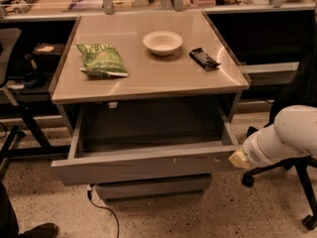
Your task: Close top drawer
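The top drawer (143,165) is a wide grey drawer pulled well out from under the tan tabletop (148,71). Its flat front has small white scuff marks toward the right, and its grey box inside holds nothing. My gripper (237,159) comes in from the right on a white arm (285,135). Its tan tip sits right at the right end of the drawer front, apparently touching it.
A green chip bag (101,59), a white bowl (162,42) and a dark snack bar (204,58) lie on the tabletop. A lower drawer front (153,186) shows beneath. An office chair base (292,182) stands on the right, a cable (104,207) on the floor, a dark chair (10,108) on the left.
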Tool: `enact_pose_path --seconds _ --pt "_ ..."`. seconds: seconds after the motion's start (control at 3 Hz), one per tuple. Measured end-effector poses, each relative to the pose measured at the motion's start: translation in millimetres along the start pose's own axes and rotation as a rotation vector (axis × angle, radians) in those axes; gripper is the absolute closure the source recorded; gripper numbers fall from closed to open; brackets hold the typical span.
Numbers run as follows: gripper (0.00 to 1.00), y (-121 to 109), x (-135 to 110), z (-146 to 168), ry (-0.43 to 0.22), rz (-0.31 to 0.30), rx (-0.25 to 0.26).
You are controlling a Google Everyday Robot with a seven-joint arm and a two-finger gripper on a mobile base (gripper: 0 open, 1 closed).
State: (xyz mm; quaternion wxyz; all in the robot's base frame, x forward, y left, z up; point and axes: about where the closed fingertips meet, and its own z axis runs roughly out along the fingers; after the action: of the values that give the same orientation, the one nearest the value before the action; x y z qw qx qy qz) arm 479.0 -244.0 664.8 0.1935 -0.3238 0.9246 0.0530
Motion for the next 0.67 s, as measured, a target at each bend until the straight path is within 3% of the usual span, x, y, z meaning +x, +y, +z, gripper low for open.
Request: enact_pose_path --seconds 0.67 --pt "1.0 -22 -44 9 -0.07 0.028 0.032"
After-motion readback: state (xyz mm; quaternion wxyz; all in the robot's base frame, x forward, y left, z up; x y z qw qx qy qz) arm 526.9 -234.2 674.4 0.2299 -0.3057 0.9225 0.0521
